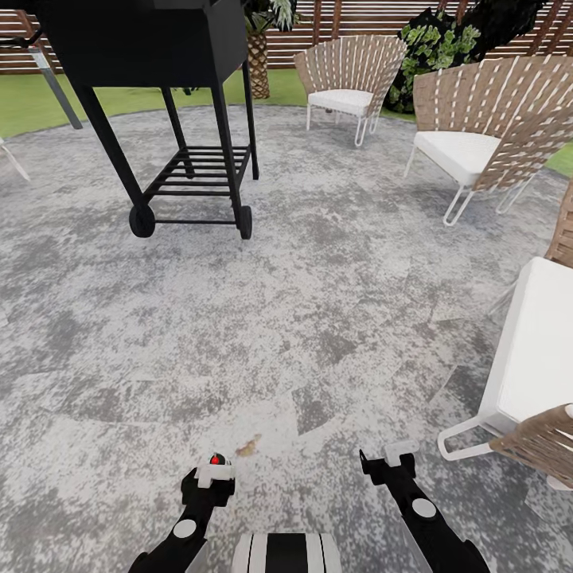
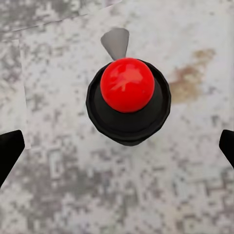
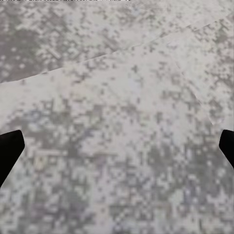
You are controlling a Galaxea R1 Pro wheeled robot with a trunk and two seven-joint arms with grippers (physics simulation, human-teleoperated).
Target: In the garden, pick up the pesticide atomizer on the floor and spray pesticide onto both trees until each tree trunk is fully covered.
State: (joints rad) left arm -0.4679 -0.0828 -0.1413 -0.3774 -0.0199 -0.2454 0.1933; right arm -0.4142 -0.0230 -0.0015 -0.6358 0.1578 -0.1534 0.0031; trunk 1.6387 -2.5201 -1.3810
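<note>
Left pincer (image 1: 213, 471): held low over the paved patch, open above the pesticide atomizer (image 1: 216, 461), whose red spot peeps out between the pale fingertips in the head view.
Atomizer, left wrist view: a red ball on a black round collar (image 2: 128, 105), with a grey nozzle-like tab above it; the dark tips of the fingers (image 2: 9, 152) sit at either edge of the frame, not touching the atomizer.
Right pincer (image 1: 390, 459): released and holding nothing, poised over bare paving; its dark tips stand wide apart in the right wrist view.
Paving (image 1: 318, 318): mottled grey and white stone, with a small brown stain (image 1: 248, 446) just beside the atomizer.
Barbecue cart (image 1: 175, 95): black, on wheels, standing at the far left of the patio.
Chairs: one woven with a white cushion (image 1: 346, 79) at the far edge, another (image 1: 485, 127) to the right, a third (image 1: 533, 358) near the right arm.
Lawn (image 1: 24, 103): green grass beyond the paving, backed by a brown slatted fence (image 1: 358, 20).
</note>
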